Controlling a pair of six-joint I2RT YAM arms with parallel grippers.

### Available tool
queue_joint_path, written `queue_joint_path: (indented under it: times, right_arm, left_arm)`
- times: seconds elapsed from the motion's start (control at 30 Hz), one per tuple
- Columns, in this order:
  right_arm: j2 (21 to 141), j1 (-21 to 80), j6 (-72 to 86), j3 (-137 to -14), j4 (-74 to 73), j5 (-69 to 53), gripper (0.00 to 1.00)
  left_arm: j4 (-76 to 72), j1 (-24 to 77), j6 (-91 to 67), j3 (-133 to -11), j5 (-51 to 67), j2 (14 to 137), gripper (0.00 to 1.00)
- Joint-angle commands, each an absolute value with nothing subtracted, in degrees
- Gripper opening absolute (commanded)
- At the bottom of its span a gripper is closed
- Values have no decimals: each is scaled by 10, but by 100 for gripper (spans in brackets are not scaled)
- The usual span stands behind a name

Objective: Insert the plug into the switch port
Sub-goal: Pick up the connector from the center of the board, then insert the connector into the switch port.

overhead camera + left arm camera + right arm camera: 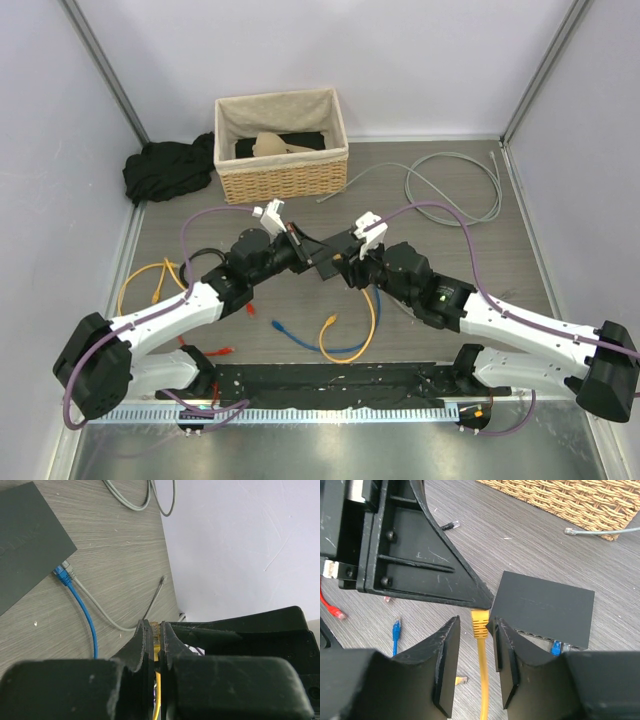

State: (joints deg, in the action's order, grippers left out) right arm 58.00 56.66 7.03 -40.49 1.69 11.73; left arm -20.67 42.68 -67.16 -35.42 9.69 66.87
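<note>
here the left tool (156,628) clamps the yellow plug (479,621), right tool (475,626) apart around its cable (483,680), basket (283,182) holding a beige object (272,146).

We see the yellow plug (480,622) nipped in the left pincer (156,630), well above the flat dark-grey switch (545,607).

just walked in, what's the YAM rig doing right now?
The left end effector is shut on the yellow plug, holding it well above the switch. The right end effector straddles the yellow cable just behind the plug, jaws open, not gripping. The plug isn't in a port yet. A blue cable and a grey cable are plugged in.
</note>
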Motion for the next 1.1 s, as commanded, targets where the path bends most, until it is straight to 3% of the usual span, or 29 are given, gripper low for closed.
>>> queue_joint_path:
  times: [0.0, 0.87, 0.97, 1.07]
  right_arm:
    - [572, 563, 76, -398, 21, 125, 41]
    - [577, 559, 71, -423, 29, 114, 41]
    - [578, 556, 71, -425, 29, 114, 37]
    - [582, 554, 73, -422, 29, 112, 23]
  left_arm:
    - [-237, 428, -684, -363, 103, 644, 1]
    - [-223, 431, -676, -374, 129, 663, 1]
    - [-223, 432, -675, -373, 132, 666, 1]
    - [-225, 431, -674, -371, 133, 667, 1]
